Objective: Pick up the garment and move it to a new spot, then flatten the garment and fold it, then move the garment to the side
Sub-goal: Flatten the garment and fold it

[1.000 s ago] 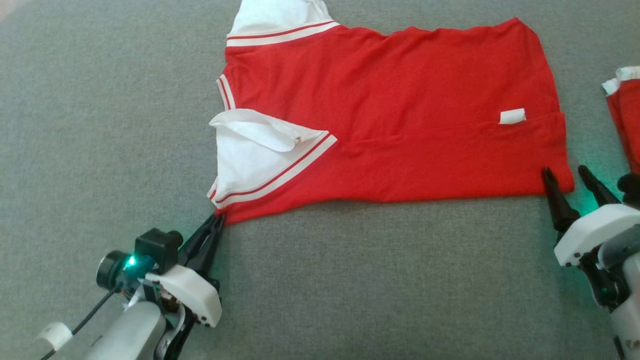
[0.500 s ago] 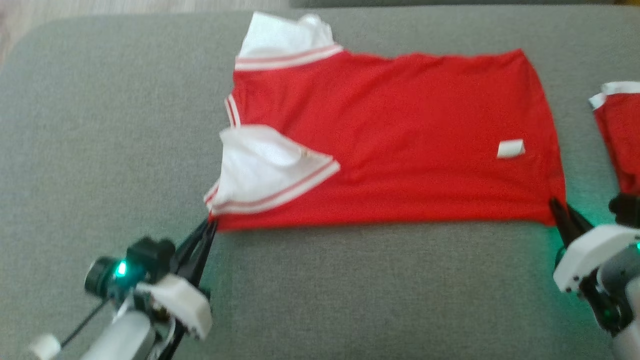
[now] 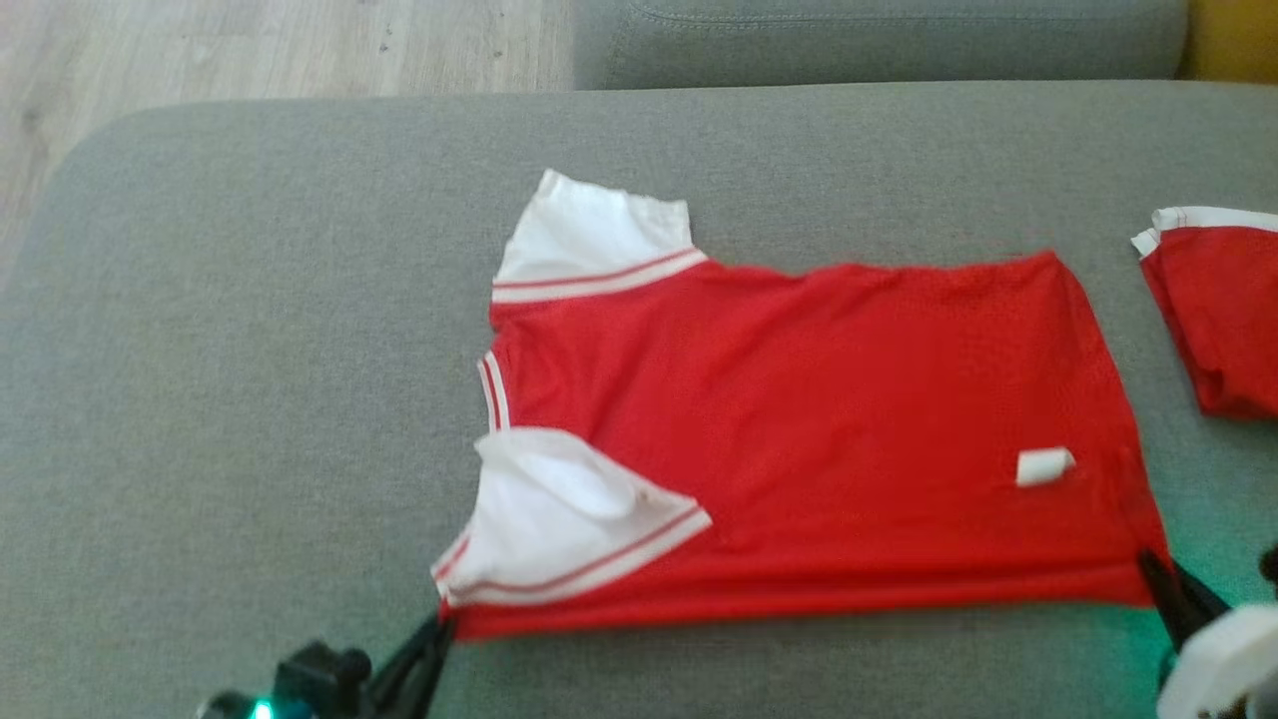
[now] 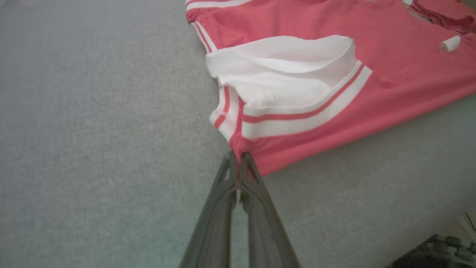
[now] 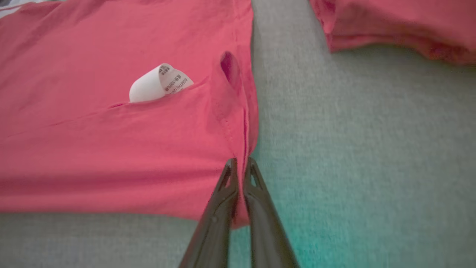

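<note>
Two near corners of the red garment (image 3: 819, 429) are pinched, one by each pair of dark fingers. In the left wrist view the left gripper (image 4: 238, 155) is seen with its fingers (image 4: 217, 208) pressed together on the corner at the sleeve end, just under the red-striped white band, with a sliver of cloth caught between the tips. In the head view this left gripper (image 3: 436, 627) is found at the bottom edge, its tips touching the garment's near left corner.

In the right wrist view the right gripper (image 5: 240, 160) is closed on the hem corner, and red cloth is trapped between its fingers (image 5: 215, 219) for some way down from the tips. In the head view the right gripper (image 3: 1163, 566) is placed at the lower right, against the near right corner.

Between the two grips the near edge of the garment is drawn into a nearly straight line. The garment is spread flat on a grey cushion (image 3: 250, 399), sleeves to the left and hem to the right. The near white sleeve (image 3: 559, 529) is folded onto the red body, and the far sleeve (image 3: 594, 235) is laid out beyond it. A curled white label (image 5: 160, 83) protrudes from a crease near the right fingers. A second red garment (image 3: 1218, 320) lies folded apart to the right, with bare cushion between the two.
</note>
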You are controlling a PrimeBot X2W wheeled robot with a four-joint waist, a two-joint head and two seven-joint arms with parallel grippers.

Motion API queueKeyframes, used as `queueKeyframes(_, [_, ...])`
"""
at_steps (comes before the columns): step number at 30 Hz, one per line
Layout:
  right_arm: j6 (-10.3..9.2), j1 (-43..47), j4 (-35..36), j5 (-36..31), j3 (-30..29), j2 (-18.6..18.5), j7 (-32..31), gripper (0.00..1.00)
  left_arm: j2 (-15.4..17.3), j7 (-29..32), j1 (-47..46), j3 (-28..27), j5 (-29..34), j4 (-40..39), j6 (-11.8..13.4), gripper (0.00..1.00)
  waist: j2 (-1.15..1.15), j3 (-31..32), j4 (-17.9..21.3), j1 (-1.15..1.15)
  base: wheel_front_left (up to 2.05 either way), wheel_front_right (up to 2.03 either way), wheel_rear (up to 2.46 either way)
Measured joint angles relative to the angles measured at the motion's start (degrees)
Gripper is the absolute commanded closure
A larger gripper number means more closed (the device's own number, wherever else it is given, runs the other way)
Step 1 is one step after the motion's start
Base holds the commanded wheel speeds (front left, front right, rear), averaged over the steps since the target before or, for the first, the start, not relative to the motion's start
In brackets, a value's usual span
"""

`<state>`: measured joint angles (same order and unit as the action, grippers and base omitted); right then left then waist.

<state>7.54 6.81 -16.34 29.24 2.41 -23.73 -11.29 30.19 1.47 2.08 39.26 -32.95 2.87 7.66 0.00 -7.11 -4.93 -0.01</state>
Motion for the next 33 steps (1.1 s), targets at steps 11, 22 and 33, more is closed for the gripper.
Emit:
queueKeyframes(11, [0.0, 3.47, 4.07, -0.59, -2.88, 1.63, -2.18, 0.0, 0.21, 2.1, 2.07, 1.64, -0.34, -2.42, 1.75, 1.0, 0.0, 0.4, 0.26, 0.01, 0.0, 0.0, 0.0])
queueKeyframes(22, [0.0, 4.45, 8.93, -3.71, -5.73, 3.15, 2.25, 0.0, 5.01, 7.33, -4.83, 1.05, 1.3, -5.75, -0.37, 0.0, 0.0, -0.22, 0.97, 0.01, 0.0, 0.0, 0.0])
queueKeyframes(33, [0.0, -4.31, 14.18, -5.12, -3.48, 3.1, 1.64, 0.0, 5.23, 22.54, -42.14, -2.71, -0.54, 2.08, -12.3, 0.0, 0.0, -9.91, 3.85, 0.03, 0.0, 0.0, 0.0])
